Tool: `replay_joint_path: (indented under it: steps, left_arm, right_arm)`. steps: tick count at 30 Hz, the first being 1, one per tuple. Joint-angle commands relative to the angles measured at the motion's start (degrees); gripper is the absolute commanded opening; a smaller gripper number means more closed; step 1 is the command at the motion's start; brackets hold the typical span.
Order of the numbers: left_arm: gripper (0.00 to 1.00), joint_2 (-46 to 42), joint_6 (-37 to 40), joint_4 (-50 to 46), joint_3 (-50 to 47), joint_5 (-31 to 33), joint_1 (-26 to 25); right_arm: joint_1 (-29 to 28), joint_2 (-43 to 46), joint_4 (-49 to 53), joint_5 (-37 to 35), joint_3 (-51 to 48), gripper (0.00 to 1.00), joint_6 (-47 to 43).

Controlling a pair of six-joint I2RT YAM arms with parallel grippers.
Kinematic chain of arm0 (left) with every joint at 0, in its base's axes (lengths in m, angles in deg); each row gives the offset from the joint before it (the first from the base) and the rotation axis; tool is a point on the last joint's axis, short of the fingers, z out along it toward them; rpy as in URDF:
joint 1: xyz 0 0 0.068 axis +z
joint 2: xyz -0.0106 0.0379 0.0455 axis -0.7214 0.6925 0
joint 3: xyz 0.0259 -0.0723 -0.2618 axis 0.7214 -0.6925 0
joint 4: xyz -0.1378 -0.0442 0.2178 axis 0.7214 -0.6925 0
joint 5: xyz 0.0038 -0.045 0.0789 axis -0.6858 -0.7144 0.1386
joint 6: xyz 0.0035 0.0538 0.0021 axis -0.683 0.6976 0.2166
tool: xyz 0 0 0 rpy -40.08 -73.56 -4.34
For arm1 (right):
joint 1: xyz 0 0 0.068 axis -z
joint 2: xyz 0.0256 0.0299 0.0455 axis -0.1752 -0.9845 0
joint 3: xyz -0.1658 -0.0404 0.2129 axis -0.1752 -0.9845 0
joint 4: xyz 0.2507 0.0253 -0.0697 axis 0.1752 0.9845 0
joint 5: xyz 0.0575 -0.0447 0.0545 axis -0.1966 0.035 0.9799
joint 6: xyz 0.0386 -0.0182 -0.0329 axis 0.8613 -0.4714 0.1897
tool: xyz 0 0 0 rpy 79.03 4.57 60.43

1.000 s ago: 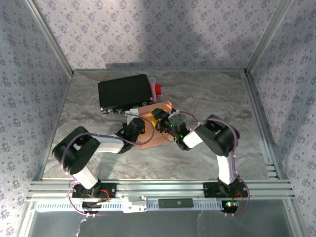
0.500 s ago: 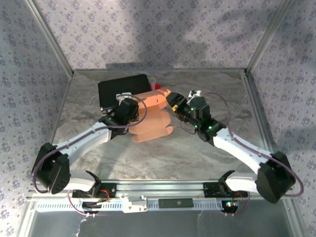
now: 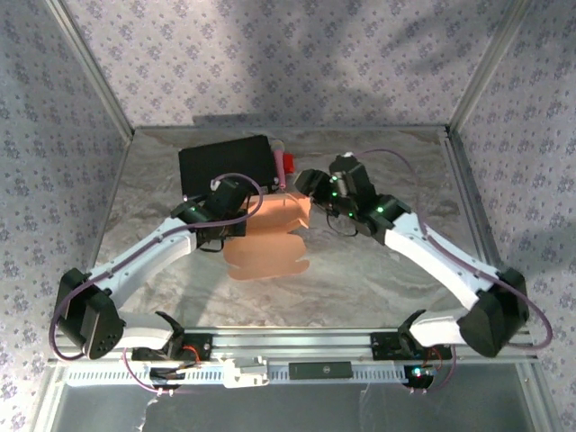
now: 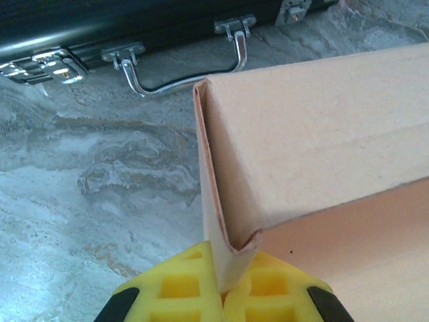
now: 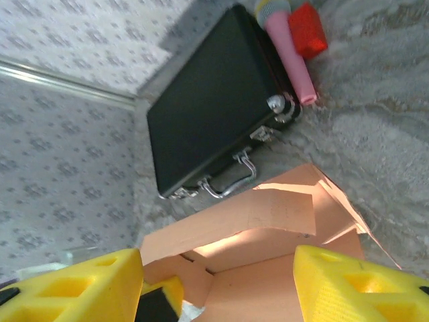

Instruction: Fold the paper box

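- Paper box [image 3: 270, 241]: partly folded, mid-surface [image 3: 387, 279], just in front of the black case [image 3: 225, 166].
- Left claw [image 4: 221, 295]: clenched on the box's wall edge.
- Right claw [image 5: 218, 282]: released, fingers spread above the box.

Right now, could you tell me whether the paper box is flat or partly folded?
Partly folded: the paper box has raised walls, one corner pinched in the left gripper.

The table [image 3: 387, 279] has a grey top with swirly lines like stone. A silver metal rail [image 3: 297, 342] runs along its near edge. The walls [image 3: 270, 63] are pale with lots of little purple flowers and soft grey shadows, and shiny metal posts [image 3: 90, 67] stand in the corners.
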Motion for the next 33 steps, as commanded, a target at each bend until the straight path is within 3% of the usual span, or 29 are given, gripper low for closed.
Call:
replay_joint_path:
  steps: [1,13,21,33]
  left_arm:
    - [0.00,-1.38,-1.12,-3.41,0.72,0.13,-1.51]
    - [0.00,-2.42,-1.30,-2.73,0.42,2.73,-3.81]
    - [0.00,-2.91,-1.30,-2.23,0.44,2.90,-4.10]
    - [0.00,-3.70,-1.47,-1.87,0.40,3.26,-4.80]
  right_arm:
    - [-1.49,-4.70,2.76,1.14,4.18,0.61,-0.59]
    - [-2.18,-9.12,-0.57,-4.17,3.50,0.61,-4.57]
    - [-1.72,-13.21,-3.57,1.62,2.91,0.60,-3.25]
    - [-5.39,-13.23,-5.99,2.13,3.04,0.59,-0.36]
